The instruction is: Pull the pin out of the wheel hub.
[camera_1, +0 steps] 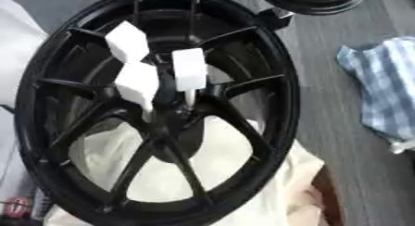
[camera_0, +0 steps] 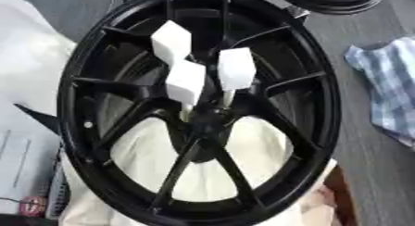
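1. In the left eye view we see the black wheel hub [camera_0: 198, 104] lying over a pale cloth [camera_0: 146, 151], with three white-headed pins [camera_0: 186, 81] standing close together at its centre. No robot hand shows, so we cannot tell whether either is wide or closed. Because the heads crowd each other, we judge a reach could catch the wrong pin or knock a neighbour askew.

2. In the right eye view a checked cloth [camera_1: 381, 86] lies apart on the grey surface [camera_1: 324, 123]. The hub rests on soft fabric, so we think pulling could lift or slide it.
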